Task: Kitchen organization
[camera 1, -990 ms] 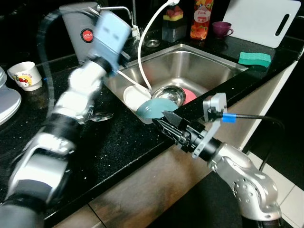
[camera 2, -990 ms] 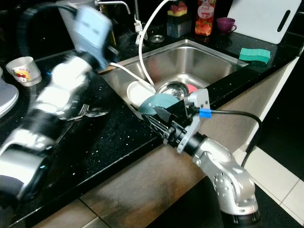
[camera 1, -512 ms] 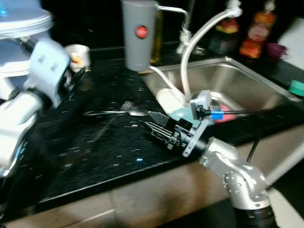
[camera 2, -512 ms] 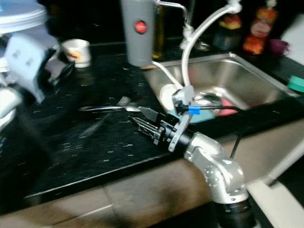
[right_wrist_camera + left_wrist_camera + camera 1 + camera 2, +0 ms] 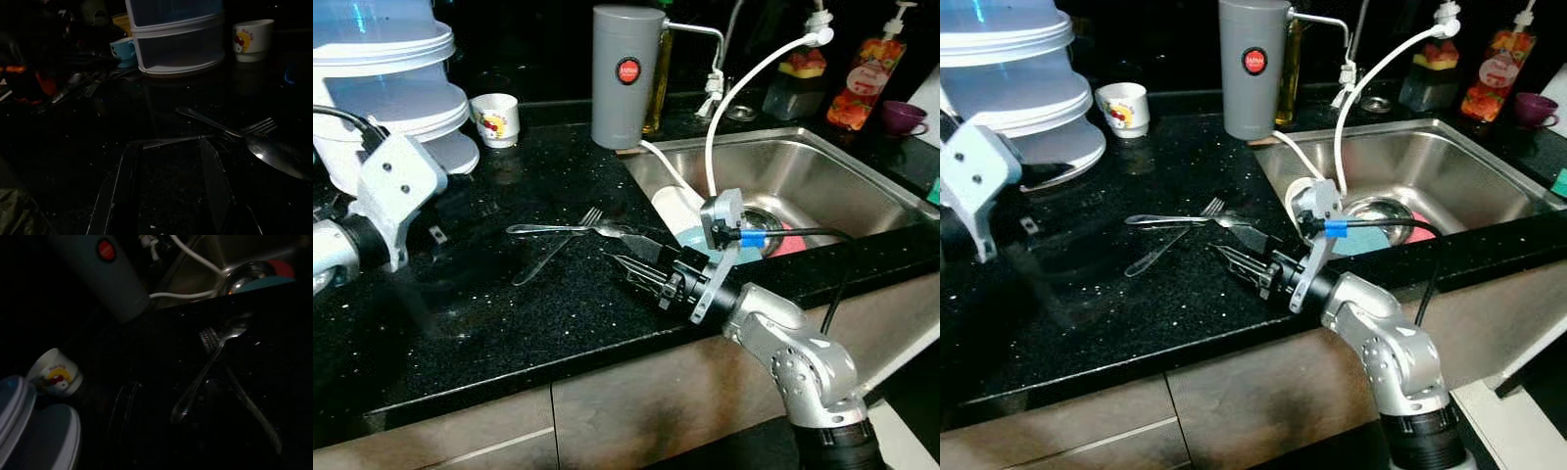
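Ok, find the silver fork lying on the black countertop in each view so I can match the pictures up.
Left eye view: the silver metal fork lies mid-counter, left of the sink.
Right eye view: it lies left of centre, ahead of the right gripper.
Left wrist view: right of centre, crossed with the silver spoon.
Right wrist view: at right.
Shared landmark: the white cartoon-print cup.

left arm has swung from near the sink (image 5: 803, 171) out beside the stacked containers (image 5: 386, 88).
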`<state>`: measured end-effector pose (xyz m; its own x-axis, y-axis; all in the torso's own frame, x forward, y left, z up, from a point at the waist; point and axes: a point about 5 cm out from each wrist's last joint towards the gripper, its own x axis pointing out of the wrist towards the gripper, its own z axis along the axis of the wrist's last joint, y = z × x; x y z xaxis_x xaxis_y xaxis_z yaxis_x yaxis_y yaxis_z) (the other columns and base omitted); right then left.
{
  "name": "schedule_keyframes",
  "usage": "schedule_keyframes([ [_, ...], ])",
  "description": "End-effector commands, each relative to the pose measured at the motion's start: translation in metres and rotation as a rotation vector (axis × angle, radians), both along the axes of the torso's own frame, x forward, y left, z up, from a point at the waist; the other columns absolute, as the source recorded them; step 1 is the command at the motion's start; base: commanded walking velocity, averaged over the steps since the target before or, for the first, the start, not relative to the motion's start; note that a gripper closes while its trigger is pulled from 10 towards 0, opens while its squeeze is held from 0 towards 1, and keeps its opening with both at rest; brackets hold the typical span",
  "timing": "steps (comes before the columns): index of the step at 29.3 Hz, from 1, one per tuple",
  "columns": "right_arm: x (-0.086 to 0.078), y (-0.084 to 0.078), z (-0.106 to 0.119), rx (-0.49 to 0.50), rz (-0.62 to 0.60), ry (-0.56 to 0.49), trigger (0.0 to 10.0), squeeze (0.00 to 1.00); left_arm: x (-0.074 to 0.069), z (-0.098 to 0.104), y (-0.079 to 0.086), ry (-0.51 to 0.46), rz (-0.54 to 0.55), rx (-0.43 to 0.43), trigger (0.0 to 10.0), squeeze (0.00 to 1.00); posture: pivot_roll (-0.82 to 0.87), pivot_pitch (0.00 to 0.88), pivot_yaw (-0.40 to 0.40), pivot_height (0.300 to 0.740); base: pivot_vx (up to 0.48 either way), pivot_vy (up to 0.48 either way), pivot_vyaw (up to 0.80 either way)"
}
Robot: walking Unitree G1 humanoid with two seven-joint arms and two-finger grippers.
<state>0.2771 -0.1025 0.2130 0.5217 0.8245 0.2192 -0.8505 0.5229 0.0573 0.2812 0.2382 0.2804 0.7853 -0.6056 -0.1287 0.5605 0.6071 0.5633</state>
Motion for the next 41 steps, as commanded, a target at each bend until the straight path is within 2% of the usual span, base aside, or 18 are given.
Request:
schedule_keyframes([
  [1,-0.003,-0.002,0.000,-0.010,-0.002,-0.004,10.0,0.00,0.008,0.003,0.007,-0.010,-0.009,0.039,10.0,0.00,0.09,0.000,-0.037,0.740,0.000,0.000,0.00],
  [2,-0.003,-0.002,0.000,-0.010,-0.002,-0.004,10.0,0.00,0.008,0.003,0.007,-0.010,-0.009,0.039,10.0,0.00,0.09,0.000,-0.037,0.740,0.000,0.000,0.00],
  [6,-0.010,-0.007,-0.001,-0.028,-0.011,0.007,10.0,0.00,0.023,0.008,0.014,-0.020,-0.050,-0.028,10.0,0.00,0.06,0.000,-0.036,0.740,0.000,0.000,0.00],
  [10,-0.015,-0.011,-0.002,-0.046,-0.016,0.020,10.0,0.00,0.030,0.007,0.018,0.047,-0.123,-0.091,10.0,0.00,0.04,0.000,-0.040,0.740,0.000,0.000,0.00],
  [13,-0.019,-0.014,-0.003,-0.059,-0.017,0.035,10.0,0.00,0.034,0.011,0.015,0.126,-0.235,-0.203,10.0,0.00,0.02,0.008,-0.045,0.740,0.000,0.000,0.00],
  [19,-0.028,-0.015,-0.003,-0.066,-0.019,0.053,10.0,0.00,0.040,0.012,0.016,0.207,-0.345,-0.255,10.0,0.00,-0.01,0.050,-0.037,0.740,0.000,0.000,0.00],
  [20,-0.030,-0.015,-0.003,-0.068,-0.019,0.059,10.0,0.00,0.041,0.011,0.015,0.237,-0.371,-0.257,10.0,0.04,-0.02,0.055,-0.037,0.740,0.000,0.000,0.00],
  [21,-0.032,-0.016,-0.003,-0.071,-0.020,0.065,10.0,0.00,0.042,0.010,0.015,0.264,-0.397,-0.251,10.0,0.33,-0.02,0.060,-0.036,0.740,0.000,0.000,0.00],
  [22,-0.032,-0.016,-0.003,-0.071,-0.020,0.065,10.0,0.00,0.042,0.010,0.015,0.264,-0.397,-0.251,10.0,0.33,-0.02,0.060,-0.036,0.740,0.000,0.000,0.00],
  [23,-0.034,-0.016,-0.003,-0.074,-0.020,0.070,10.0,0.00,0.043,0.006,0.014,0.288,-0.415,-0.225,10.0,0.51,-0.03,0.070,-0.034,0.740,0.000,0.000,0.00],
  [25,-0.035,-0.017,-0.003,-0.080,-0.024,0.080,10.0,0.00,0.048,-0.001,0.012,0.315,-0.421,-0.168,10.0,0.44,-0.03,0.077,-0.033,0.740,0.000,0.000,0.00],
  [28,-0.037,-0.017,-0.003,-0.080,-0.025,0.083,10.0,0.00,0.051,-0.006,0.011,0.323,-0.411,-0.125,10.0,0.42,-0.04,0.084,-0.030,0.740,0.000,0.000,0.00],
  [29,-0.038,-0.018,-0.003,-0.081,-0.026,0.085,10.0,0.00,0.053,-0.010,0.011,0.329,-0.400,-0.097,10.0,0.13,-0.04,0.088,-0.029,0.740,0.000,0.000,0.00],
  [30,-0.038,-0.018,-0.003,-0.081,-0.026,0.085,10.0,0.00,0.053,-0.010,0.011,0.329,-0.400,-0.097,10.0,0.13,-0.04,0.088,-0.029,0.740,0.000,0.000,0.00],
  [31,-0.039,-0.018,-0.003,-0.082,-0.028,0.089,10.0,0.00,0.058,-0.014,0.011,0.337,-0.375,-0.065,10.0,0.00,-0.05,0.093,-0.026,0.740,0.000,0.000,0.00],
  [33,-0.042,-0.019,-0.002,-0.086,-0.036,0.098,10.0,0.00,0.068,-0.022,0.012,0.351,-0.324,-0.008,10.0,0.00,-0.05,0.096,-0.023,0.740,0.000,0.000,0.00],
  [41,-0.045,-0.020,-0.001,-0.091,-0.042,0.106,10.0,0.00,0.073,-0.033,0.006,0.371,-0.349,0.013,10.0,0.00,-0.07,0.106,-0.017,0.740,0.000,0.000,0.00],
])
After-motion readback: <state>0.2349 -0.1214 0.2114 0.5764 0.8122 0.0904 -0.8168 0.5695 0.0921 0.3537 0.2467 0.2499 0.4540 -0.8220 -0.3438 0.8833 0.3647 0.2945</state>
